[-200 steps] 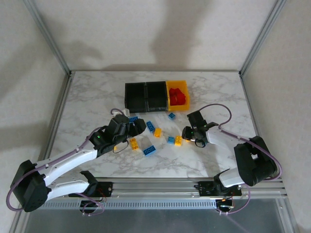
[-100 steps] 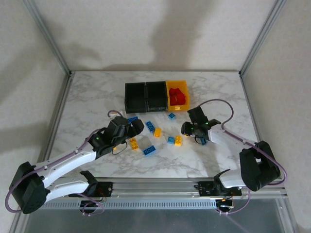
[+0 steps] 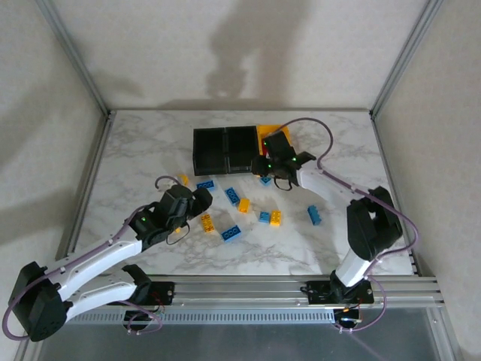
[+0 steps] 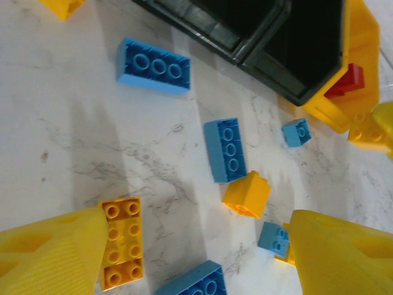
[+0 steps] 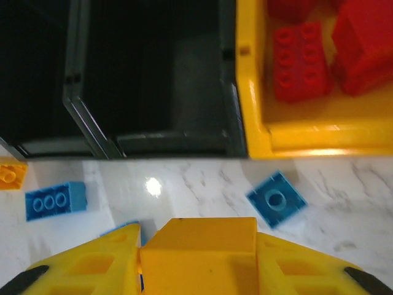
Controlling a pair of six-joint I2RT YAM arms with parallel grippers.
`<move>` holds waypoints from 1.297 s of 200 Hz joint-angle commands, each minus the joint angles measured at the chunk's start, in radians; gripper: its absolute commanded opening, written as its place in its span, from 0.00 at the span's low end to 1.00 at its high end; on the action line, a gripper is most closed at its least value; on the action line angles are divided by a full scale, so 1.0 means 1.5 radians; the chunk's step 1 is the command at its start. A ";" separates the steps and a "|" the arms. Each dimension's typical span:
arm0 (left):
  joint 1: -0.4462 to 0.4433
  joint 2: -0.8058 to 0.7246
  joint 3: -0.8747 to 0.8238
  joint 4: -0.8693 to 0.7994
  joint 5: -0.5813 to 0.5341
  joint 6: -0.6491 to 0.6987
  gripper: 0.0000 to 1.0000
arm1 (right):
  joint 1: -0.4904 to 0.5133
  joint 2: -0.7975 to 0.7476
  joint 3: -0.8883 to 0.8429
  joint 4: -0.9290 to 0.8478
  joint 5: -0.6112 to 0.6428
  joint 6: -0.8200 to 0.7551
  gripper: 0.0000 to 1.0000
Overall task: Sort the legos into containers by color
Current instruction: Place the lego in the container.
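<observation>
In the right wrist view the yellow plastic brick [image 5: 196, 261] clamped in the right gripper [image 5: 196, 238] is cut off by the bottom edge, and the red studded bricks [image 5: 301, 58] in the yellow-orange plastic bin [image 5: 252, 110] by the top and right edges. The two black plastic bins [image 5: 178, 142] are too dark inside to tell their contents. In the left wrist view the blurred yellow fingers [image 4: 49, 252] of the left gripper [image 4: 199, 212] and a long blue brick [image 4: 190, 281] run off the bottom edge.
</observation>
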 commanded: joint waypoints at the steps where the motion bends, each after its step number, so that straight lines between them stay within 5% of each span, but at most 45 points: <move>1: 0.007 -0.033 -0.016 -0.040 -0.027 -0.027 0.78 | 0.006 0.050 0.073 0.006 -0.015 -0.017 0.32; 131: 0.013 -0.087 -0.036 -0.083 -0.035 -0.050 0.78 | 0.002 0.350 0.386 -0.038 -0.033 -0.014 0.44; 203: 0.013 -0.066 -0.034 -0.067 -0.029 -0.047 0.78 | 0.005 0.294 0.367 -0.036 -0.019 -0.027 0.59; 259: 0.014 -0.048 -0.017 -0.054 -0.020 -0.031 0.78 | 0.023 0.152 0.235 -0.027 -0.018 -0.042 0.57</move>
